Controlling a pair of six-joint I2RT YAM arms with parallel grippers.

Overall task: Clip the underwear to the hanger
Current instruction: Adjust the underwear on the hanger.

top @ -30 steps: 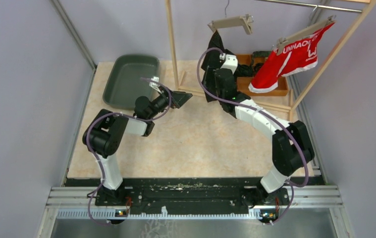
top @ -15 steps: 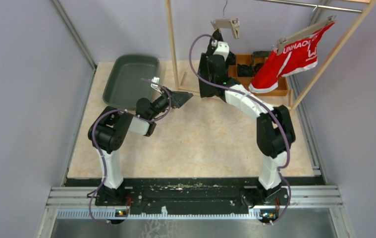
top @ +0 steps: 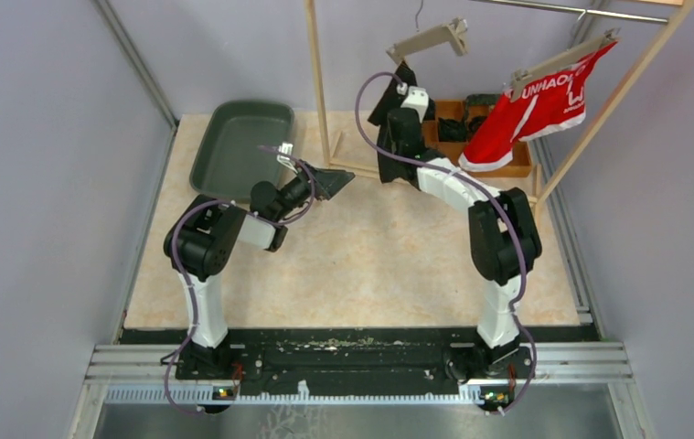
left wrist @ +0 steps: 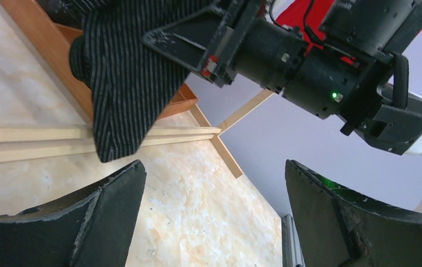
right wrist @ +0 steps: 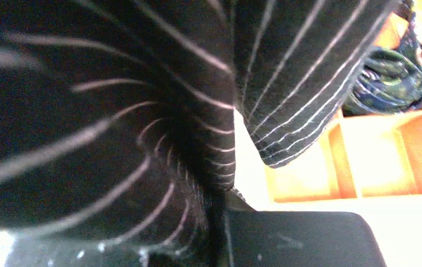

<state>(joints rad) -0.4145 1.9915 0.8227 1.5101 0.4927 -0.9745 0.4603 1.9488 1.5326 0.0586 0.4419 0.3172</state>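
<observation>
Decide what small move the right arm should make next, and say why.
Probably lift the right gripper, shut on the black striped underwear, up toward the clip at the raised end of the tilted hanger. The fabric hangs below the hanger's lower end, and the raised end's clip looks bare, so the held edge likely belongs there.

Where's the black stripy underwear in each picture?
Top view: the stripy underwear is at top middle, below the hanger.
Left wrist: the stripy underwear is upper left, in front of the wooden box.
Right wrist: the stripy underwear fills most of the picture.
Shared landmark: the wooden box.
</observation>
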